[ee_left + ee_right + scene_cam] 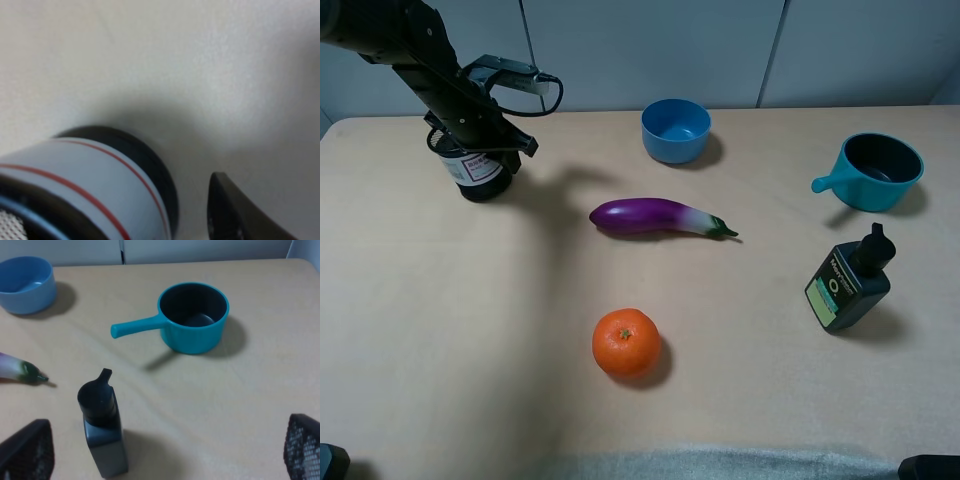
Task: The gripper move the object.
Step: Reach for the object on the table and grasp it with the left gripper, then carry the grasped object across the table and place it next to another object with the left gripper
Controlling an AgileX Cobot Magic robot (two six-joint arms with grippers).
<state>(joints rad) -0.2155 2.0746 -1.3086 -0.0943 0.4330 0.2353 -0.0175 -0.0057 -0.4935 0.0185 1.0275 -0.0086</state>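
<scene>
At the far left of the bench [410,330], toward its back edge, the mesh cup [480,172] is standing upright with its white label facing the high camera. The left arm is hanging over its top, and the black housing is hiding the rim. In the left wrist view the left fingers [235,215] are showing only one tip. That tip is sitting against the cup's wall. The other tip is lying outside the picture, so I cannot tell how far they are spread or whether they are gripping anything.

Judging by its wire build, the cup is looking light and hollow. It is probably stiff enough for a moderate squeeze but likely to dent under a hard one, and the label band is probably slicker than the bare mesh. A hold across the wall near the rim, or with one tip inside and one outside, is looking safest, since an empty cup would be tipping easily if nudged low.

Moving rightward, the blue bowl [676,130], the eggplant [655,216] and the orange [626,343] are lying well apart from the cup in the middle. Further right, the teal handled cup [875,172] and the dark bottle [845,285] are standing near each other. The right fingers [25,450] are hanging spread wide above the bench there, holding nothing.
</scene>
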